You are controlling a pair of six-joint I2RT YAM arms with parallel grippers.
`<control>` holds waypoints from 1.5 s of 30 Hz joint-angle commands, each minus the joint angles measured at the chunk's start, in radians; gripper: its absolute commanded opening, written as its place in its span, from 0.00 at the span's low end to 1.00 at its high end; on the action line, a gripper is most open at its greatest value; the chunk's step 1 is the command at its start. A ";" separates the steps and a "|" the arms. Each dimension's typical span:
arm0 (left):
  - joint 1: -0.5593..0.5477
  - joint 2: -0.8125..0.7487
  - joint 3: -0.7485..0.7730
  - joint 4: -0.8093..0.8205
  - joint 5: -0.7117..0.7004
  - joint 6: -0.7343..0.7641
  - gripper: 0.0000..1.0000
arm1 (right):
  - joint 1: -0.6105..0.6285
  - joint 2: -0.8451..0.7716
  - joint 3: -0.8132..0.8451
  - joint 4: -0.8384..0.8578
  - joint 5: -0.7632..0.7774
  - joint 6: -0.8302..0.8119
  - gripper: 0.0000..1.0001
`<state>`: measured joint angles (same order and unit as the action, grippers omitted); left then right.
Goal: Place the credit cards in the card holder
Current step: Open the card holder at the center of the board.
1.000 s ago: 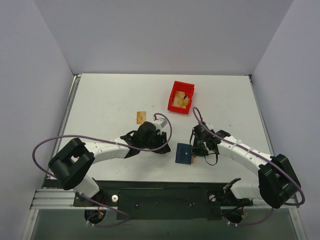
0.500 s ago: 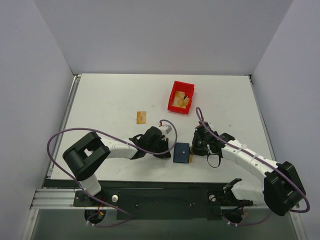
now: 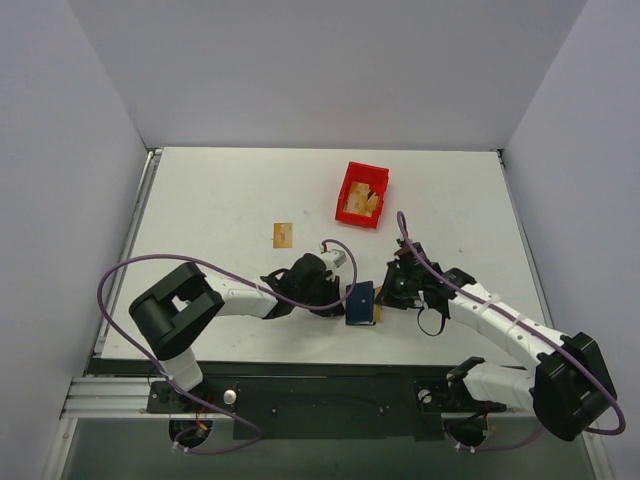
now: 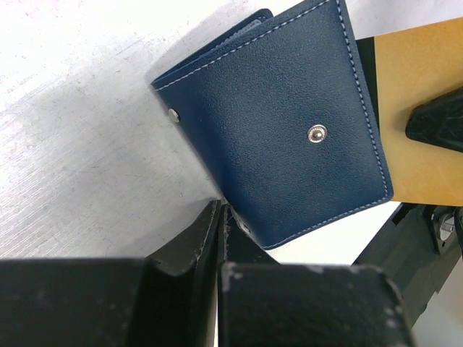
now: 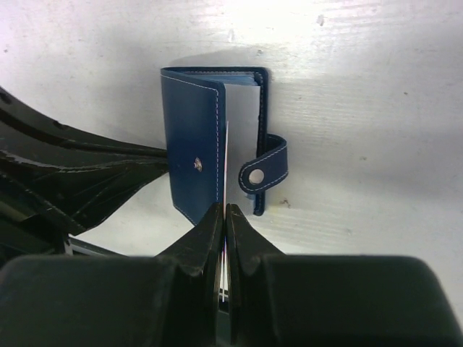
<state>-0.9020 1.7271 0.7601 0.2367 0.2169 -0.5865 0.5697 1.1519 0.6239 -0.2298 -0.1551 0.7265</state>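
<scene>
- Step in hand: loading the first credit card into the card holder. The card's leading edge sits at the holder's open mouth and looks barely started, if at all.
- The left claw has its fingers drawn together on the lower corner of the holder's near cover, apparently bracing the spine while the holder lies on the counter with its top cover lifted by the card.
- The right claw is clamped flat on the tan card, which shows edge-on between its fingers and is aimed into the gap between the two covers.
- The holder rests on the counter near its front middle, between the two claws, with the snap strap hanging free on the far side (out of the card's path, as far as I can judge).
- Next move, as I judge it: swinging the top cover open to the left with the card, while the left claw braces the holder's spine.
- Pose: both forearms lie low over the counter and meet head-on, the left reaching in from its bent elbow, the right slanting in from the near right corner.
- A second credit card lies well apart to the left; the red bin stands behind.
</scene>
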 commanded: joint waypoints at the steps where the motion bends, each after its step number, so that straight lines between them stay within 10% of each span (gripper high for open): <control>1: -0.005 0.019 0.024 0.004 -0.005 0.011 0.04 | -0.004 -0.027 -0.016 0.073 -0.058 -0.010 0.00; 45: 0.049 -0.115 -0.228 -0.043 -0.169 -0.079 0.00 | 0.006 0.315 -0.058 0.488 -0.233 0.073 0.00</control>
<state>-0.8639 1.6653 0.5808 0.4458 0.1825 -0.6769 0.5701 1.4437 0.5529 0.2565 -0.4030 0.8059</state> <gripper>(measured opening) 0.082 0.002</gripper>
